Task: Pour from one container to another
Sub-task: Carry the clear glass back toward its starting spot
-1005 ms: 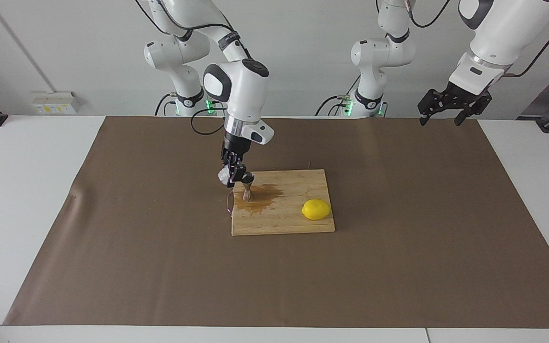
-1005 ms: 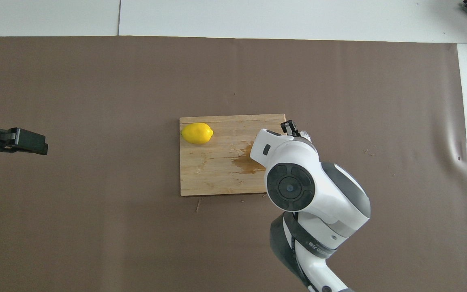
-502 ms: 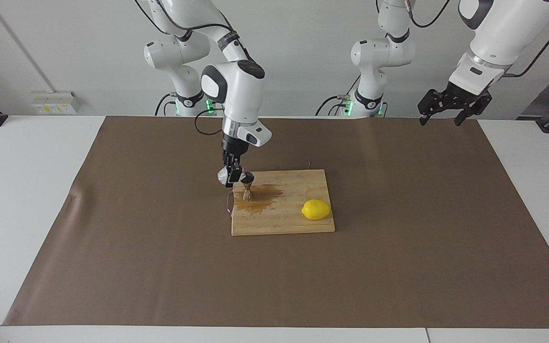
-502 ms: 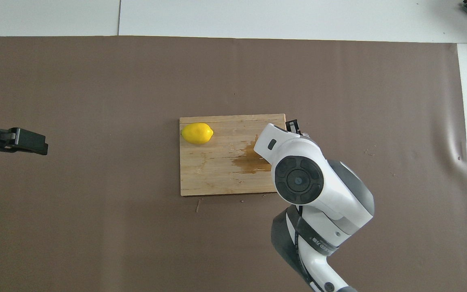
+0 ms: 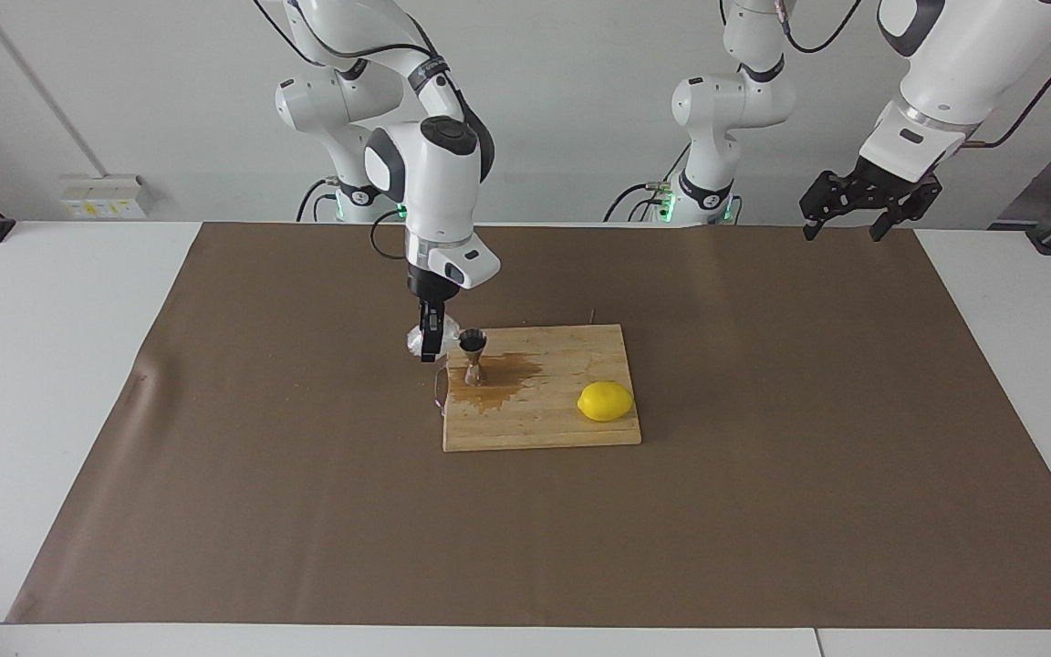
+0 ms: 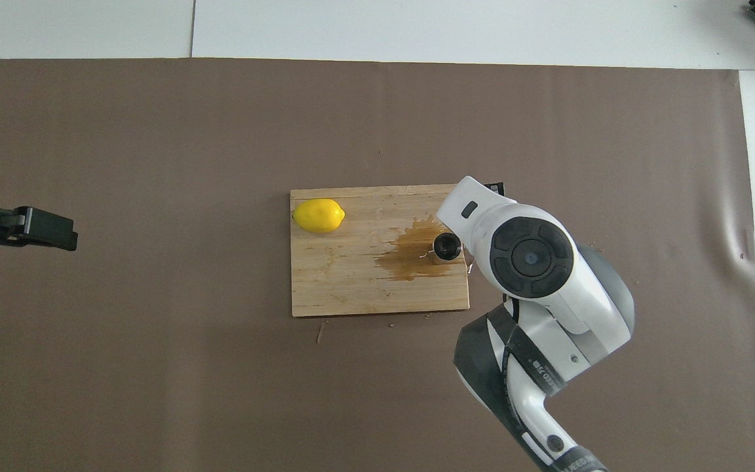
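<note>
- Now the right gripper pinches the glass cup in the air, over the edge of the cutting board at the right arm's end, just beside the jigger.
- The jigger stands upright in a brown puddle on that board, so liquid has spilled.
- Best to level the cup and carry it away slowly, without knocking the jigger.
- The left gripper waits raised, jaws spread, over the left arm's end of the surface.

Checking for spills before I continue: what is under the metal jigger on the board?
The silver hourglass-shaped metal jigger stands in a brown puddle on the wooden cutting board. The board directly under its base is covered.
</note>
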Action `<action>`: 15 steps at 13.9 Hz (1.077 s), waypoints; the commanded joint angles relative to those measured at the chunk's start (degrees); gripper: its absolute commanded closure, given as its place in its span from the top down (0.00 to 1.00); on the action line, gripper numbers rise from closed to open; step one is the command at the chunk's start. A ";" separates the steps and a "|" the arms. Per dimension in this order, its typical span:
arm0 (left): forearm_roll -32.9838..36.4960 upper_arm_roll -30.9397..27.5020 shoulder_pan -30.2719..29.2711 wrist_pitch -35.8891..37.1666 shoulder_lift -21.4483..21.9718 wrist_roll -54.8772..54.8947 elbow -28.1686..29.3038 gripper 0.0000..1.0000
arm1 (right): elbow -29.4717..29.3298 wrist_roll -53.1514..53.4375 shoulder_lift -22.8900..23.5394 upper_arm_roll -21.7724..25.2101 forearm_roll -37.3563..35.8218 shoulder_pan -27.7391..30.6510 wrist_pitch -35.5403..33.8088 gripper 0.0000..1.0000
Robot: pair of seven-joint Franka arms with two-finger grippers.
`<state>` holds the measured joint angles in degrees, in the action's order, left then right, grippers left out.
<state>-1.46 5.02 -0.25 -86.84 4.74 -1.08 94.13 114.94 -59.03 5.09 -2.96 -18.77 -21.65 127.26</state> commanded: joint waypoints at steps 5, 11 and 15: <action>0.06 -0.01 -0.10 0.35 1.68 -0.59 1.58 1.00 | -0.77 -1.08 0.36 -0.46 4.00 3.18 0.27 0.00; 0.06 -0.10 -0.10 0.35 1.68 -0.59 1.58 1.00 | -0.77 -9.51 0.27 -0.29 11.38 7.14 0.35 0.00; 0.06 -0.01 -0.10 0.35 1.68 -0.59 1.58 1.00 | -0.51 -15.31 0.36 -0.29 15.42 10.65 0.44 0.00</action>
<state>-1.46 5.02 -0.25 -86.83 4.74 -1.09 94.13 114.71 -70.46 5.13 -2.74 -6.19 -13.22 127.26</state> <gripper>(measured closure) 0.000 0.498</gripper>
